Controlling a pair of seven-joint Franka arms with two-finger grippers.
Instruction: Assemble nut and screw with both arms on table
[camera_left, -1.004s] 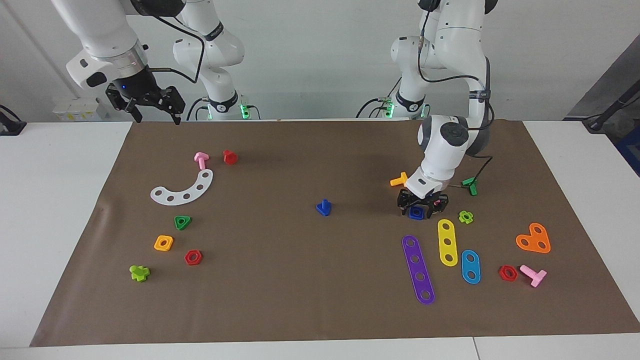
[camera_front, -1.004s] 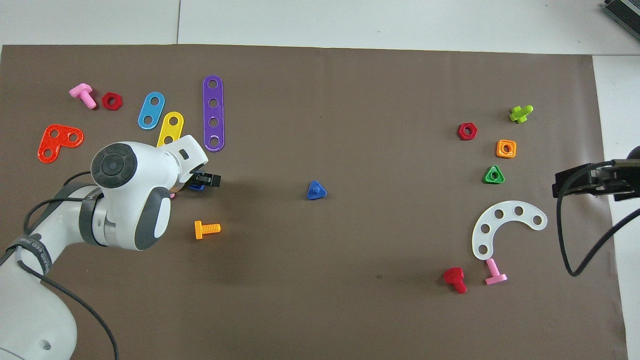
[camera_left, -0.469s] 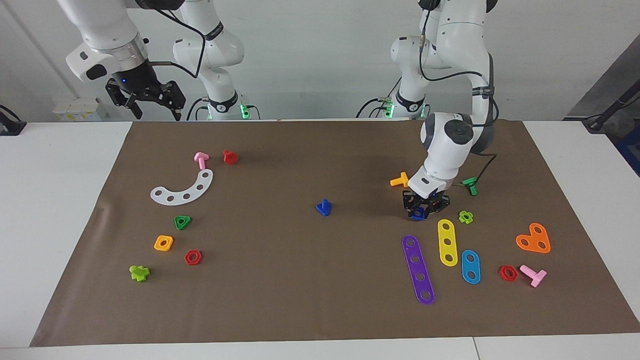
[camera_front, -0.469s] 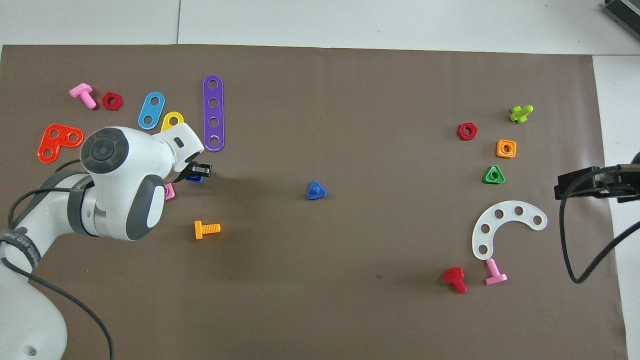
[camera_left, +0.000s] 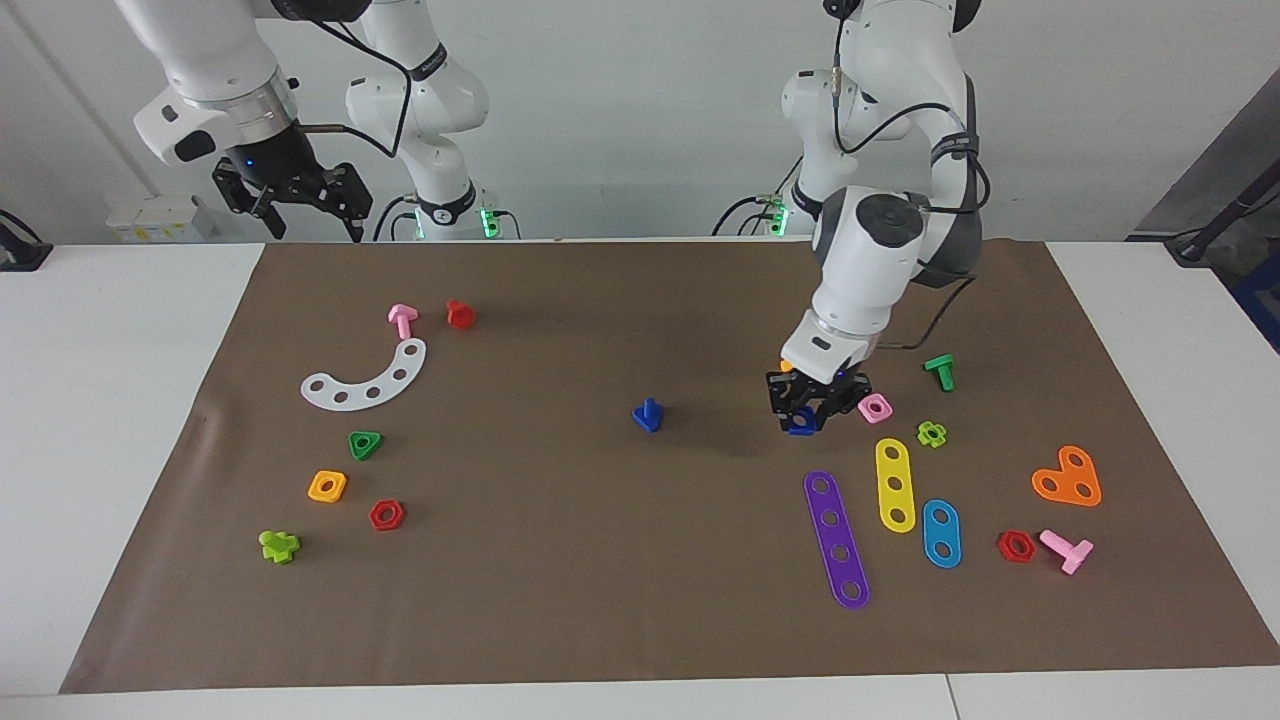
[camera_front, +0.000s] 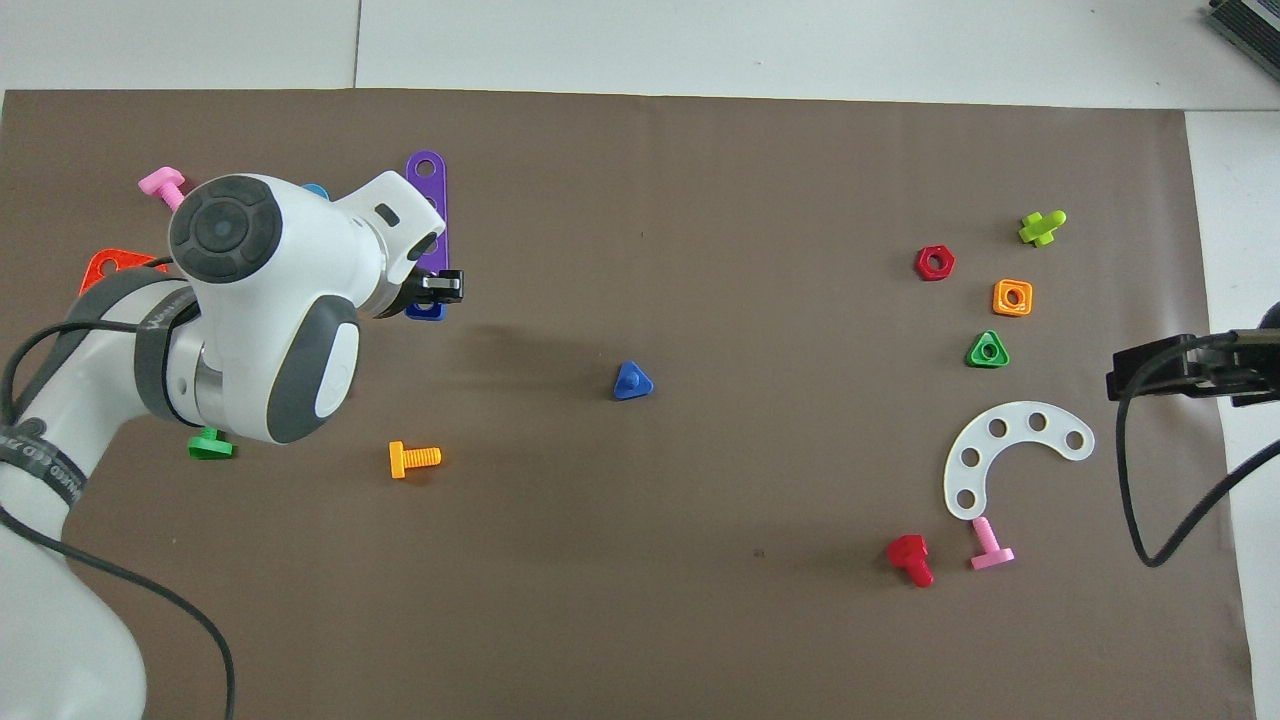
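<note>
My left gripper (camera_left: 806, 412) is shut on the dark blue square nut (camera_left: 802, 426) and holds it a little above the brown mat (camera_left: 600, 570), toward the left arm's end. From overhead the nut (camera_front: 425, 311) shows just under the gripper (camera_front: 436, 297). The dark blue screw (camera_left: 647, 415) stands head down, shaft up, at the mat's middle; it also shows in the overhead view (camera_front: 632, 382). My right gripper (camera_left: 312, 226) is open and empty, raised over the mat's corner at the right arm's end, and waits.
A pink square nut (camera_left: 875, 408), green bolt (camera_left: 940, 372), lime piece (camera_left: 932, 434) and purple (camera_left: 836, 540), yellow (camera_left: 896, 484) and blue (camera_left: 941, 533) strips lie around the left gripper. An orange bolt (camera_front: 413, 458) lies nearer the robots. A white curved strip (camera_left: 365, 378) and small parts lie at the right arm's end.
My left gripper closed on the blue nut, lifted it off the mat and carried it a little toward the screw, uncovering the pink nut. The right gripper rose slightly.
</note>
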